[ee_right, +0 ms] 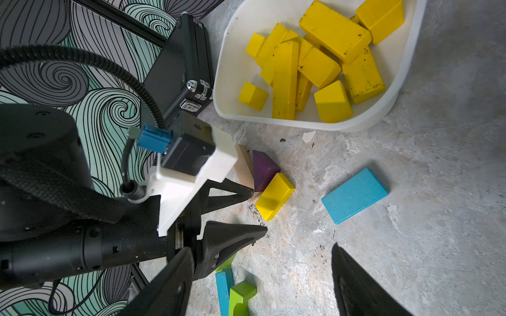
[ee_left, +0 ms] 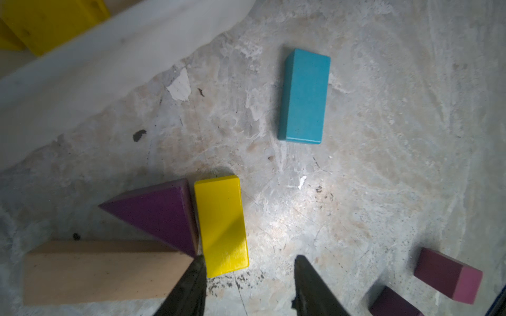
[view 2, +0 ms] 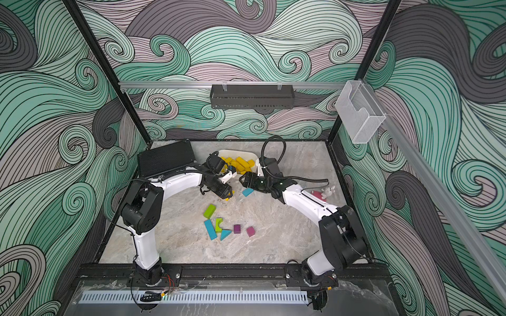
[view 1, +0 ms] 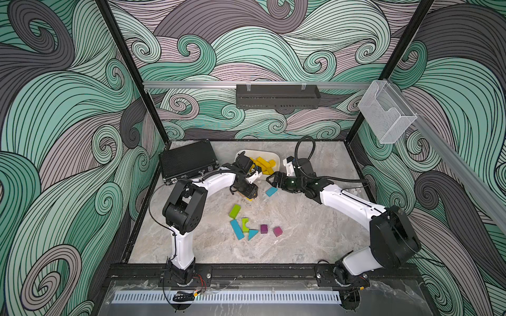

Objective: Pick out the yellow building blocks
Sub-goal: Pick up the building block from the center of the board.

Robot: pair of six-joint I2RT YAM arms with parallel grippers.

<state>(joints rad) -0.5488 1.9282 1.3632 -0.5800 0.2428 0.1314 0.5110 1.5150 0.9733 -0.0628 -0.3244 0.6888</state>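
Top views both show the tray [view 1: 274,156] at the far middle of the tabletop [view 1: 301,240], heaped with yellow blocks [view 1: 264,164]. It serves as the place for sorted pieces, while other colours lie nearer. Just near of it the left tool [view 1: 248,194] points down. The right tool [view 1: 271,181] hovers to its right above a blue block [view 1: 271,191], likely so as not to crowd the left arm.

Left wrist: one yellow block [ee_left: 221,225] lies loose on the tabletop, its long side touching a purple wedge [ee_left: 156,216] that a tan bar [ee_left: 104,270] also touches. The left tool [ee_left: 250,260] stands partly open, wider than the block, and holds nothing. One finger sits at the wedge-block seam, probably to slip between them. The other finger stands apart on the block's free side.

Right wrist: the loose yellow block [ee_right: 275,195] lies just ahead of the left tool's tips. The right tool [ee_right: 261,247] gapes wide, empty, touching nothing.
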